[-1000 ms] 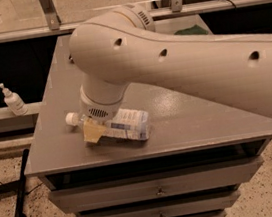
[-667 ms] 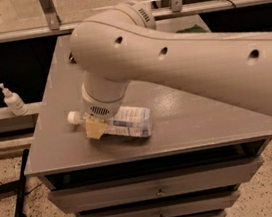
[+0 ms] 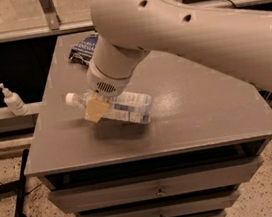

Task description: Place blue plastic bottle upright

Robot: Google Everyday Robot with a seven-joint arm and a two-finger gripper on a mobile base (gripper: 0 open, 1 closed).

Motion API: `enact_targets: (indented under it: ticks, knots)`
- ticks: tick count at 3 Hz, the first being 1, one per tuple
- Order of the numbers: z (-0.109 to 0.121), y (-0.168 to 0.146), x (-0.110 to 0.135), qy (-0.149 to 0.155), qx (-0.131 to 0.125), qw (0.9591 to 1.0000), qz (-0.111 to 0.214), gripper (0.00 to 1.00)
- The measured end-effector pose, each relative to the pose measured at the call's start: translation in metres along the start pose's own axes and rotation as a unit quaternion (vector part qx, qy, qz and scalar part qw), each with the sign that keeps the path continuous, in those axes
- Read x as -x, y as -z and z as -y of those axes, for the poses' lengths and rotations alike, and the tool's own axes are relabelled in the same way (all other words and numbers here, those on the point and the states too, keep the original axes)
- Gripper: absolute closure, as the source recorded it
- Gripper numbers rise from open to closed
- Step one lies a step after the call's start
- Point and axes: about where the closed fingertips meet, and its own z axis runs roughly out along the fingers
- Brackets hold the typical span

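Much of the gripper (image 3: 95, 105) is hidden under the broad white wrist of the arm (image 3: 189, 22), which enters from the right and is cut off at the frame edge. Only one tan finger (image 3: 96, 109) is seen, and the second finger is covered by the bottle and the wrist. The far part of the table (image 3: 193, 117) is masked by the arm. A dark blue bag (image 3: 83, 46) at the back left of the table is partly covered by the wrist, so its print cannot be read. The bottle (image 3: 128, 109) is found at the front left of the tabletop, on its side, with the white cap pointing left and the labelled body pointing right. The visible finger is laid flat against the near side of the bottle just behind the neck. The fingers are closed to the bottle's width and the bottle is grasped between them. A dark shadow is noted on the table directly below the bottle. Whether the bottle touches the surface cannot be told. A pump dispenser (image 3: 13, 101) is seen on a low ledge left of the table, well apart from it.
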Motion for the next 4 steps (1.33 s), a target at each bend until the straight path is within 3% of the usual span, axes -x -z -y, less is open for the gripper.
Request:
enact_targets:
  ticks: [1,2,3,4]
  knots:
    - [0.012,0.021,0.016,-0.014,0.014,0.9975,0.067,1.00]
    - [0.019,0.045,0.031,-0.028,0.026,0.9883,0.148,1.00]
    - [0.025,0.067,0.039,-0.047,0.033,0.9711,0.231,1.00]
    - [0.030,0.087,0.038,-0.066,0.031,0.9423,0.327,1.00]
